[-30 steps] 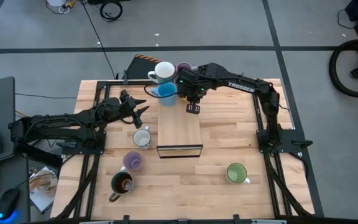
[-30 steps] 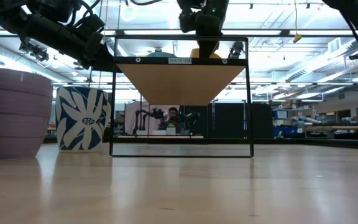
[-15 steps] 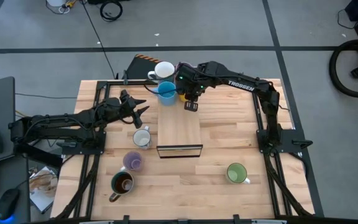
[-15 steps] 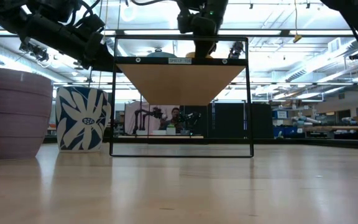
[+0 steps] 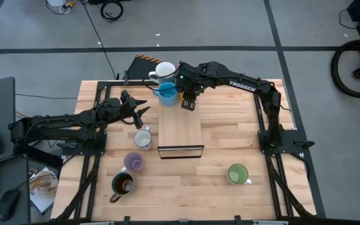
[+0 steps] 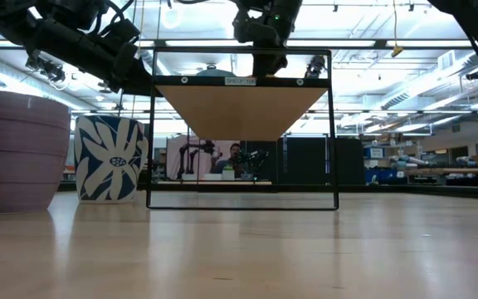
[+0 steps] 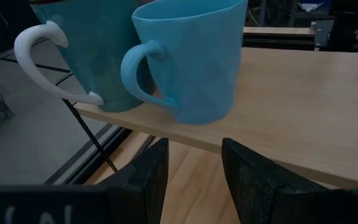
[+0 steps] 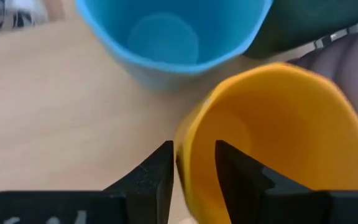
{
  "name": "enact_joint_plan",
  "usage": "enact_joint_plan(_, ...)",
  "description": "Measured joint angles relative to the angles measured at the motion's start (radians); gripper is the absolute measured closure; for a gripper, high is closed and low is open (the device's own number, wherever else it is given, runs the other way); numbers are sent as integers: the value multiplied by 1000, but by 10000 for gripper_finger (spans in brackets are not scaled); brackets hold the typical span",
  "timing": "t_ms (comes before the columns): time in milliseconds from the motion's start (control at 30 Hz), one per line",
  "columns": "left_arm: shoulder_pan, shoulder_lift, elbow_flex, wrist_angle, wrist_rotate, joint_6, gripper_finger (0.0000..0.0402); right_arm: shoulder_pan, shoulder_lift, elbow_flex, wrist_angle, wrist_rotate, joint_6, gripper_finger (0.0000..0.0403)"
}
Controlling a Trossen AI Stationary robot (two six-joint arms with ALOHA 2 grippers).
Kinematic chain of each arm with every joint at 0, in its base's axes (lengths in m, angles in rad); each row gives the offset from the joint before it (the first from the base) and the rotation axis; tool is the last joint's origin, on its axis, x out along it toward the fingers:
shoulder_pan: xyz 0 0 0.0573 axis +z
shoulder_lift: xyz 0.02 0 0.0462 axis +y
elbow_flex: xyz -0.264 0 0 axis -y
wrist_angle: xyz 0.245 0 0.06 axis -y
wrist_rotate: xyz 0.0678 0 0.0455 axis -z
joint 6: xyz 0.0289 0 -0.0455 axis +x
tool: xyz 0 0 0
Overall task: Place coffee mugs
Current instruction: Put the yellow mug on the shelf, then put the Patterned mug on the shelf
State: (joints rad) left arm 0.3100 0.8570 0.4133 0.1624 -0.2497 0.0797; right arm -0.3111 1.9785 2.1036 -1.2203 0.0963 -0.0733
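My right gripper (image 5: 188, 101) is over the far end of the raised wooden shelf (image 5: 180, 128), part open at the rim of the orange mug (image 8: 278, 137). It is right beside the blue mug (image 5: 167, 92), which stands on the shelf with the white mug (image 5: 164, 70) behind it. A lilac mug (image 8: 353, 62) shows past the orange one. My left gripper (image 5: 139, 107) waits open left of the shelf, level with the blue mug (image 7: 191, 56). On the table stand a patterned white mug (image 5: 142, 138), a lilac mug (image 5: 134, 162), a dark olive mug (image 5: 122, 183) and a green mug (image 5: 237, 174). My right gripper has let go of the orange mug, its fingers still either side of the rim wall (image 8: 188, 155), on the side towards the blue mug. One finger (image 8: 241, 177) is inside the cup and the other (image 8: 145, 183) outside, coming from above and pointing down. The mug is upright; whether its base rests on the shelf I cannot tell.
The shelf is a wooden board on a black wire frame (image 6: 243, 124), open underneath. The near half of the board is bare wood. Black frame rails (image 5: 95, 156) run along the table's left and right sides. The blue mug (image 8: 166, 31) stands very close to the orange one.
My right gripper has carried the orange mug along the shelf toward the table's far-left, closer to the blue mug. The left arm has kept still.
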Motion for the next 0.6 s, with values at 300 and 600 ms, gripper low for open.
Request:
enact_joint_plan(300, 0, 0, 0, 0, 0, 0, 246, 10, 0, 18, 9, 29, -5, 279)
enact_joint_plan(600, 0, 0, 0, -5, 0, 1, 246, 10, -2, 139, -89, 35, -67, 278)
